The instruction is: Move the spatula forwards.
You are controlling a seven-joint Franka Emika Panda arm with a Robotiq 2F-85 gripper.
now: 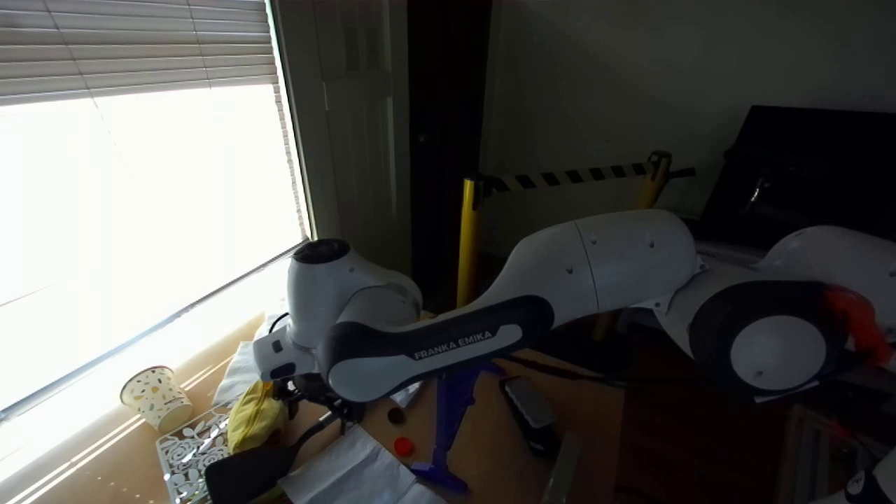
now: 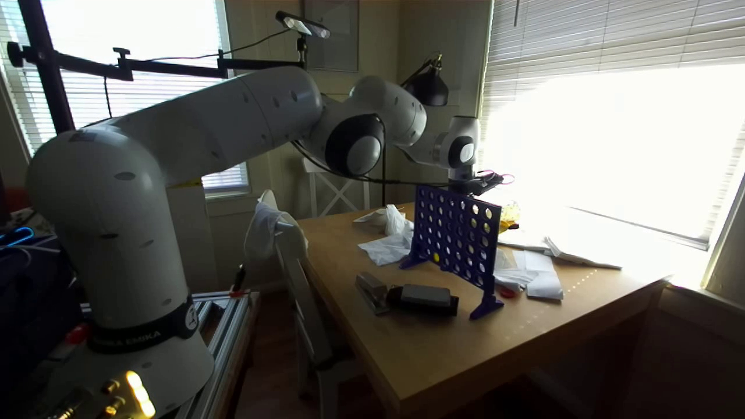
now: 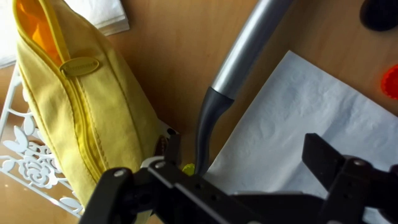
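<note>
Wooden tabletop (image 3: 174,53): a yellow pouch (image 3: 105,99) and a white napkin (image 3: 279,130) closely flank the spatula (image 3: 214,110) (gripper (image 3: 242,144) in the foreground, spread wide).

Homelike room, window blinds (image 2: 611,41), wooden table (image 2: 430,352), chairs (image 2: 307,305), lamp (image 2: 428,88), purple game grid (image 2: 457,235)

One spatula (image 3: 228,79), one pouch (image 3: 102,105)

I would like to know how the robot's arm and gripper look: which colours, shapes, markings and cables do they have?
The arm has smooth, rounded, pale grey shells with dark joint covers. Pale FRANKA EMIKA lettering stands on a black section, seen in an exterior view. A thin dark cable hangs alongside the arm. The gripper is black and angular, with blocky jaws and small silvery screws.
</note>
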